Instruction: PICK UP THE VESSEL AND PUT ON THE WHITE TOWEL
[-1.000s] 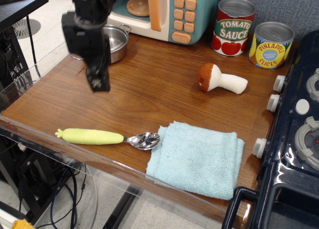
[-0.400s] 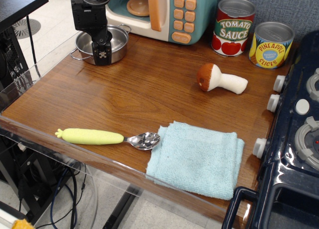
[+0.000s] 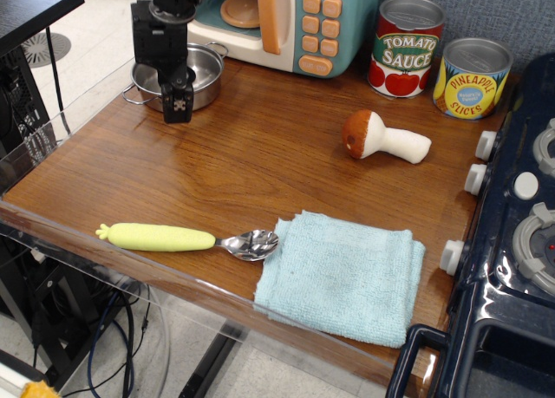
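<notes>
The vessel (image 3: 198, 71) is a small shiny steel pot with wire loop handles, standing at the back left of the wooden counter, in front of the toy microwave. My black gripper (image 3: 176, 99) hangs over the pot's near rim. One finger (image 3: 179, 106) shows outside the front wall, and the other is hidden behind it. The jaws look open around the rim, and the pot rests on the counter. The towel (image 3: 342, 277) is a folded pale-blue terry cloth lying flat at the front edge, far to the right of the gripper.
A toy microwave (image 3: 286, 21) stands behind the pot. A tomato sauce can (image 3: 407, 47) and a pineapple can (image 3: 472, 78) stand at the back right. A toy mushroom (image 3: 381, 138) lies mid-counter. A yellow-handled spoon (image 3: 186, 238) touches the towel's left edge. A toy stove (image 3: 520, 242) borders the right.
The gripper has moved from mid-left of the counter back to the pot, then sunk slightly at its near rim. The pot and the towel have not moved.
</notes>
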Action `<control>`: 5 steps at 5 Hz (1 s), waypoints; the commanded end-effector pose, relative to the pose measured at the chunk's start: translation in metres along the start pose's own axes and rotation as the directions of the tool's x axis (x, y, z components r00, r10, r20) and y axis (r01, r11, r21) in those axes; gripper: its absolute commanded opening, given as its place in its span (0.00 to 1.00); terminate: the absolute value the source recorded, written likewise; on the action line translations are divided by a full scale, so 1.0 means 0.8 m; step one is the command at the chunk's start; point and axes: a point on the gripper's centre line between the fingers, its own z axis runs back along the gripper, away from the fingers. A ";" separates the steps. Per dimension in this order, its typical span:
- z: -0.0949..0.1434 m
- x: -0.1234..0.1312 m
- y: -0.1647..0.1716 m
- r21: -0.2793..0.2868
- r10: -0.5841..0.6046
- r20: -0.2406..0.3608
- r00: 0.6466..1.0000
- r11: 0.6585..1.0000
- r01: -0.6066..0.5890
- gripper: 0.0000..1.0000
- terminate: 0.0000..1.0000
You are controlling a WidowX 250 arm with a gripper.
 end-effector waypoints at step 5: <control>0.045 0.000 0.013 -0.087 -0.095 -0.016 0.995 0.992 0.094 0.00 0.00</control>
